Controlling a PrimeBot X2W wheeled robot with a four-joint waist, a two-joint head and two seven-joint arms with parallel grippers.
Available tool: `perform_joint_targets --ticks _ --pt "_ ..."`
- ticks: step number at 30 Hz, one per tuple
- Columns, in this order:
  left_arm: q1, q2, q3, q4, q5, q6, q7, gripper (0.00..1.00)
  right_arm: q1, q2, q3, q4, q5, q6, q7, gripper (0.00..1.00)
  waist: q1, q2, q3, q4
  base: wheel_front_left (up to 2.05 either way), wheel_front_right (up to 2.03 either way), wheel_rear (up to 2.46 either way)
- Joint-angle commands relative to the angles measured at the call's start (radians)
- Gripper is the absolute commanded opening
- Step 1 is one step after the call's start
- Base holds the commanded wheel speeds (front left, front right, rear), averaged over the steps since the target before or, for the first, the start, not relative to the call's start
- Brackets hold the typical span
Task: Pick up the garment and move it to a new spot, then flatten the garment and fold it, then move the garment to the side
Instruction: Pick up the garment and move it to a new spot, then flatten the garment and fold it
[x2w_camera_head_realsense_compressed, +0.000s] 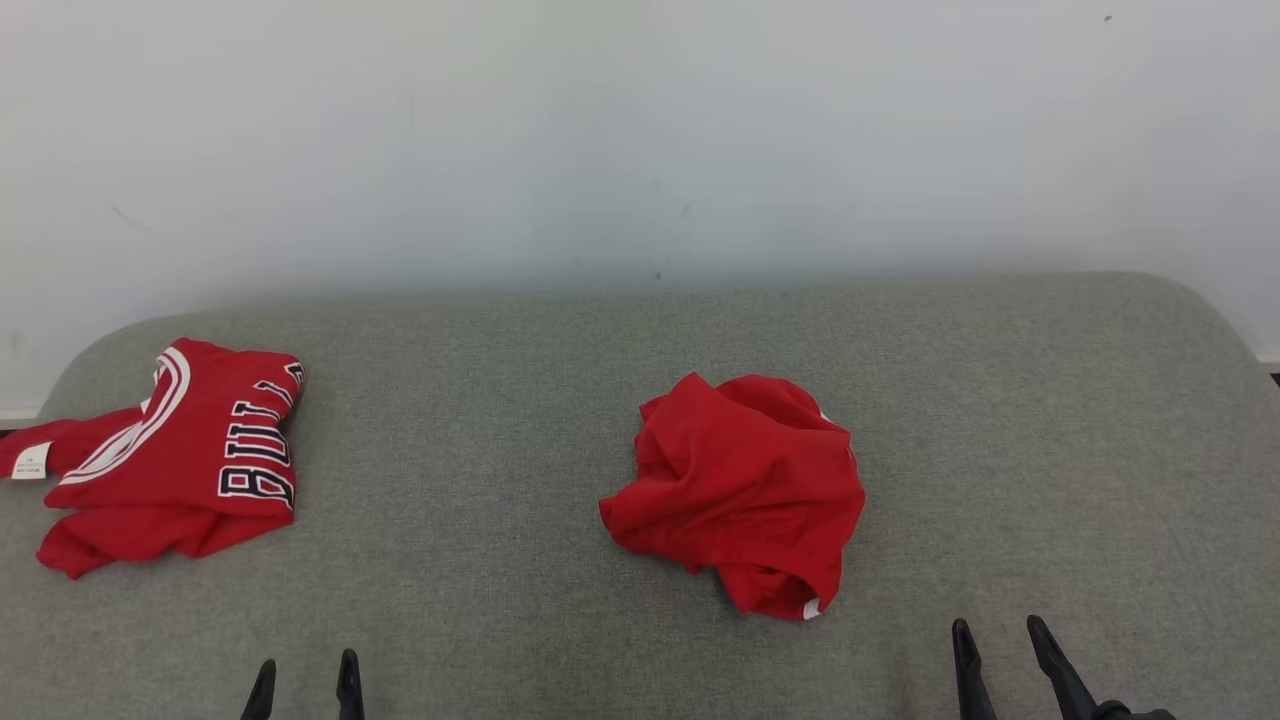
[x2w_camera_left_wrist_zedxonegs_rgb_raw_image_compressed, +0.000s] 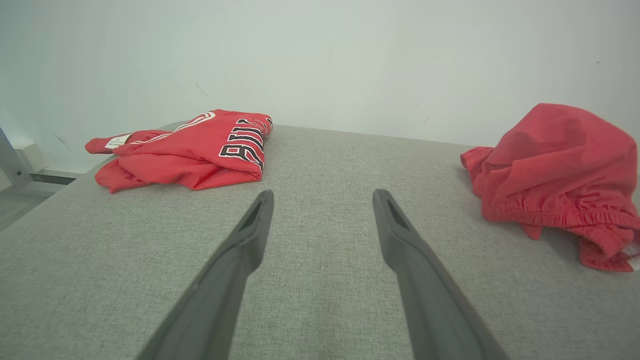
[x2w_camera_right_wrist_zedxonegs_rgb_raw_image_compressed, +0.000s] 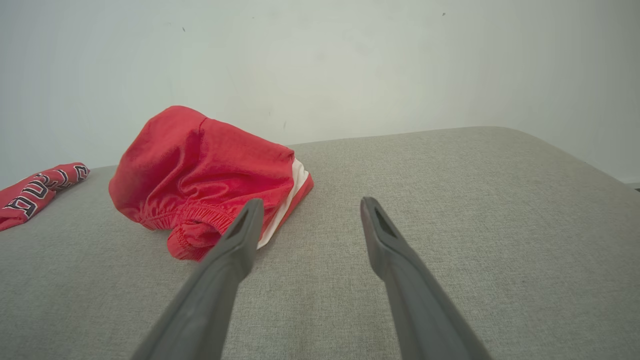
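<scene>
A crumpled red garment (x2w_camera_head_realsense_compressed: 740, 490) with an elastic waistband lies bunched in the middle of the grey padded table (x2w_camera_head_realsense_compressed: 480, 420). It sits to the right in the left wrist view (x2w_camera_left_wrist_zedxonegs_rgb_raw_image_compressed: 555, 170) and to the left in the right wrist view (x2w_camera_right_wrist_zedxonegs_rgb_raw_image_compressed: 200, 175). My left gripper (x2w_camera_head_realsense_compressed: 305, 670) stands open at the lower left, well short of it, with nothing between its fingers (x2w_camera_left_wrist_zedxonegs_rgb_raw_image_compressed: 250, 235). My right gripper (x2w_camera_head_realsense_compressed: 1000, 640) stands open at the lower right, just right of and nearer than the garment; its left finger (x2w_camera_right_wrist_zedxonegs_rgb_raw_image_compressed: 240, 235) overlaps the waistband in the wrist view.
A second red garment (x2w_camera_head_realsense_compressed: 170, 450) with white trim and dark lettering lies folded at the table's left edge, also in the left wrist view (x2w_camera_left_wrist_zedxonegs_rgb_raw_image_compressed: 190, 150). A pale wall (x2w_camera_head_realsense_compressed: 640, 140) rises behind the table. The table's rounded right corner (x2w_camera_head_realsense_compressed: 1200, 320) is bare.
</scene>
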Motion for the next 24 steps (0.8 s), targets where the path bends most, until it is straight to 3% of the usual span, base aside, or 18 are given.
perform_joint_targets --ticks 1,24 --pt "0.010 -0.003 0.004 0.003 -0.003 -0.004 -0.003 1.00 0.008 -0.002 -0.001 -0.003 -0.008 -0.002 -0.004 1.00 0.0001 0.0000 0.000 -0.002 0.00 0.00 0.00" --pt "-0.003 -0.004 -0.024 0.016 -0.015 -0.013 -0.003 1.00 -0.009 -0.002 0.007 0.002 0.005 -0.002 -0.003 1.00 0.0001 0.0000 0.007 -0.015 0.00 0.00 0.00"
